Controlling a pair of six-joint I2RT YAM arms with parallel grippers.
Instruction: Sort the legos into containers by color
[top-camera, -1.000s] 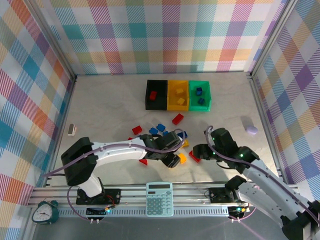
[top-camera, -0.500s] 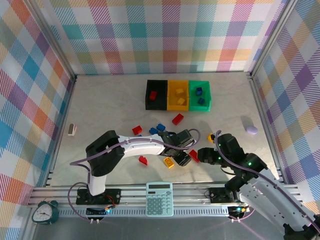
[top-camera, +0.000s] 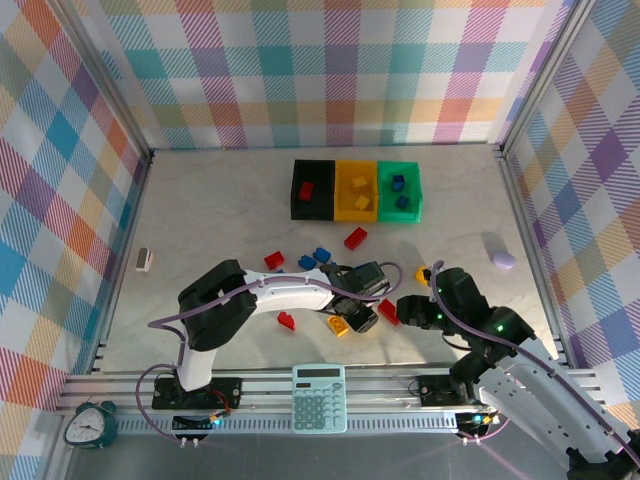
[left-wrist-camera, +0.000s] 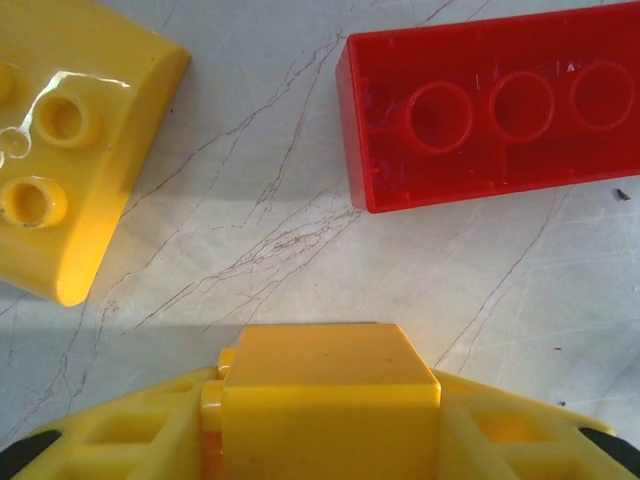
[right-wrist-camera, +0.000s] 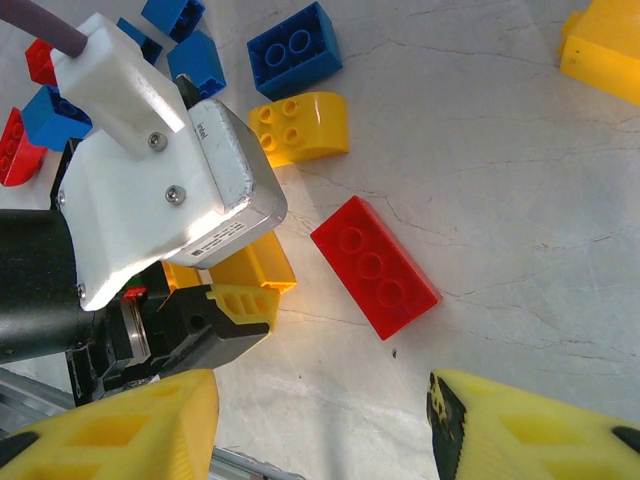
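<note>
The left gripper (top-camera: 356, 320) is closing on a yellow lego (left-wrist-camera: 325, 375) (red lego (left-wrist-camera: 490, 110) beside); right gripper (right-wrist-camera: 320, 425) observed open, empty.

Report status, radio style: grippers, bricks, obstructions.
Left gripper closing on yellow brick. Right gripper open, red brick just ahead, untouched. Left gripper close beside it.

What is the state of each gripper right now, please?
Left gripper: closing on a yellow lego.
Right gripper: open, holding nothing.
</note>
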